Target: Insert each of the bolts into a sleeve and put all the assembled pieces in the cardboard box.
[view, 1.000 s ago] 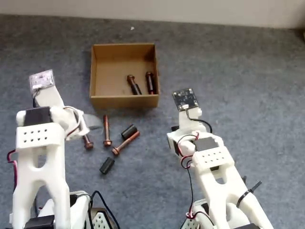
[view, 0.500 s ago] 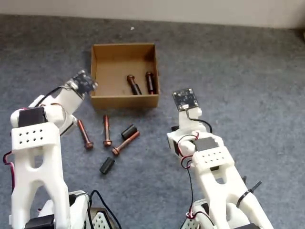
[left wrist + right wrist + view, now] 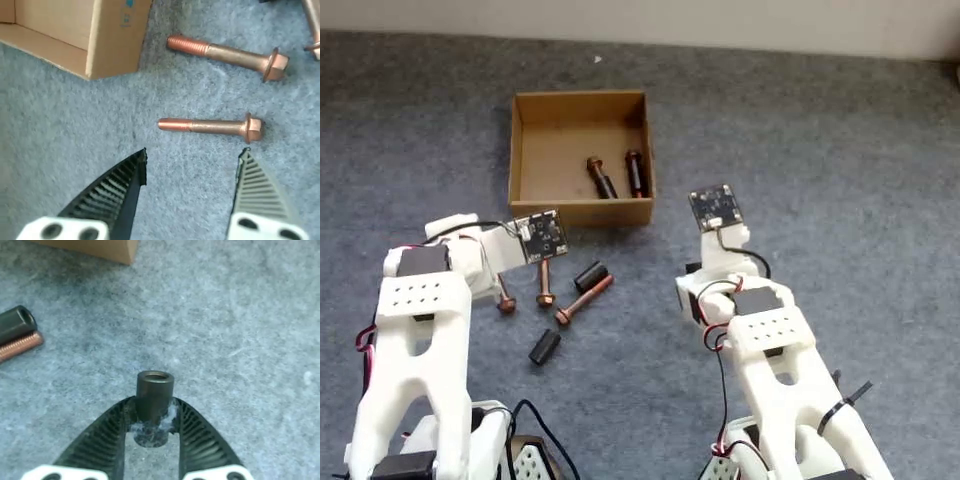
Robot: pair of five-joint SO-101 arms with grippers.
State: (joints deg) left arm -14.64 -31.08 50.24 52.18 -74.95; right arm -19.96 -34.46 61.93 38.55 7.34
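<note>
Three copper bolts lie on the grey carpet in front of the cardboard box [image 3: 524, 198]: one [image 3: 545, 281] upright in the view, one [image 3: 585, 298] slanted, one [image 3: 504, 297] partly under the left arm. My left gripper [image 3: 194, 155] hangs open just above a bolt [image 3: 210, 126], which lies crosswise ahead of the fingertips; a second bolt [image 3: 230, 54] lies beyond. My right gripper [image 3: 154, 407] is shut on a black sleeve [image 3: 155, 389], held upright with its bore showing. Two loose black sleeves [image 3: 590, 275] [image 3: 545, 346] rest among the bolts. Two assembled pieces [image 3: 601, 178] [image 3: 636, 172] lie in the box.
The box's near corner [image 3: 100, 35] stands close beside the left gripper. A loose sleeve [image 3: 15, 324] and a bolt's threaded tip [image 3: 17, 346] lie off to one side of the right gripper. Bare carpet stretches to the right of the right arm [image 3: 760, 330].
The left arm has swung from the left of the box down and right, over the bolts. The right arm has barely shifted, still with the sleeve.
</note>
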